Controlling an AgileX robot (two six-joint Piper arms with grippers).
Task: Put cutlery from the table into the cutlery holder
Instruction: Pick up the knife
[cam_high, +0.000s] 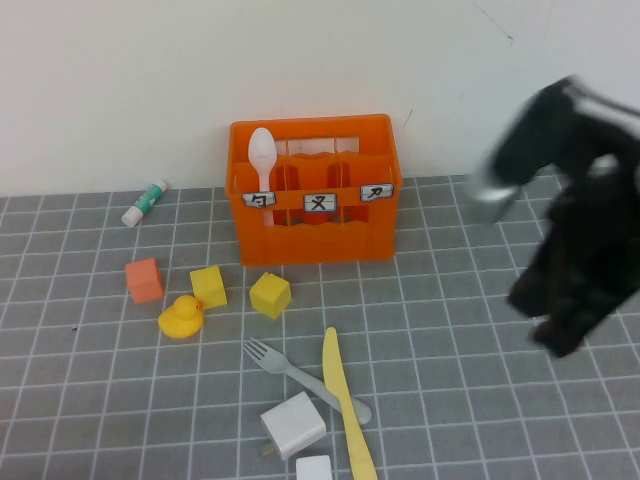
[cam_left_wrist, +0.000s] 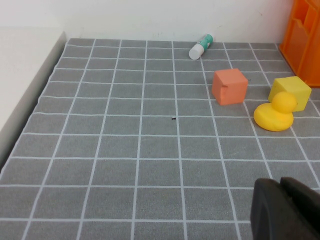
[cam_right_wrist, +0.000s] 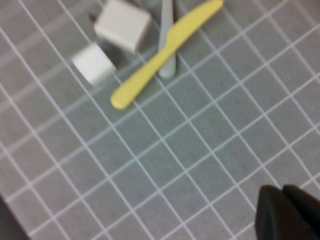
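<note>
Cutlery lies loose near the orange cutlery holder (cam_high: 313, 190).
My right gripper (cam_right_wrist: 287, 215), pressed together, hangs right of the yellow knife (cam_high: 345, 405) crossing the grey fork (cam_high: 290, 372); my left gripper (cam_left_wrist: 282, 210), fingers together, hangs near-left.

The right arm (cam_high: 570, 210) is black and bulky, with a silvery grey rounded section near its upper joint. The right gripper (cam_right_wrist: 290, 214) shows as matte black blocky fingers with a thin seam between them. The left gripper (cam_left_wrist: 285, 209) is likewise matte black, its fingers rounded at the edges.
</note>
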